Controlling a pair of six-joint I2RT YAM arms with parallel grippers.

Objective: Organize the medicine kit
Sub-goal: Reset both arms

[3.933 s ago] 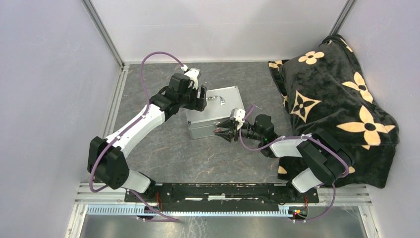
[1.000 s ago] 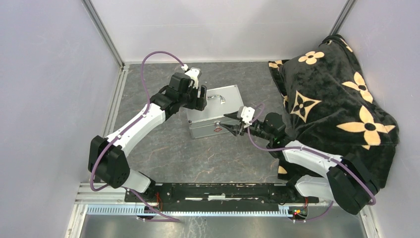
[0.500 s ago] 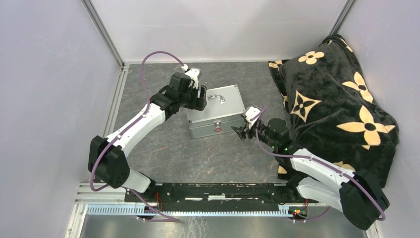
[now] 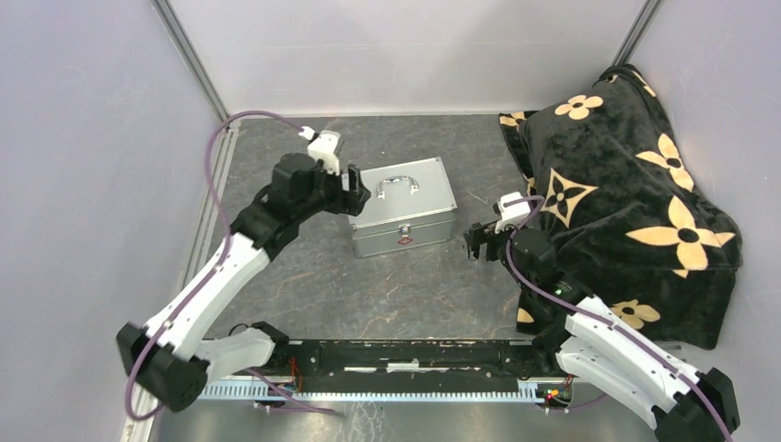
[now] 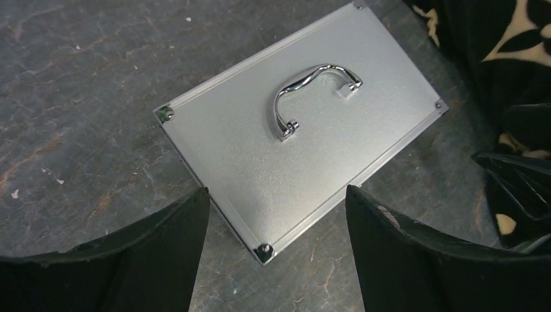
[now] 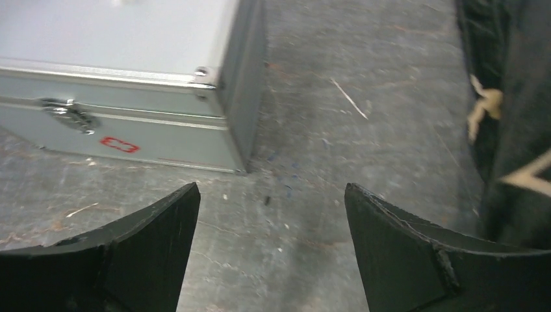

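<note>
Sliding is the likely trouble: the medicine kit (image 4: 402, 205) sits shut and unheld in the middle of the table (image 4: 368, 285), so a one-sided push at its front latch (image 6: 68, 116) could skid or twist it. The left gripper (image 4: 355, 195) hangs by the kit's left end, jaws wide and empty. The right gripper (image 4: 479, 241), equally wide and empty, hovers low off its right front corner, near the blanket (image 4: 635, 184).

The medicine kit (image 4: 402, 204) is shut, hiding its contents; the right wrist view crops it at top and left. A flowered blanket (image 4: 626, 175) conceals the right edge of the tabletop (image 4: 387, 285).
</note>
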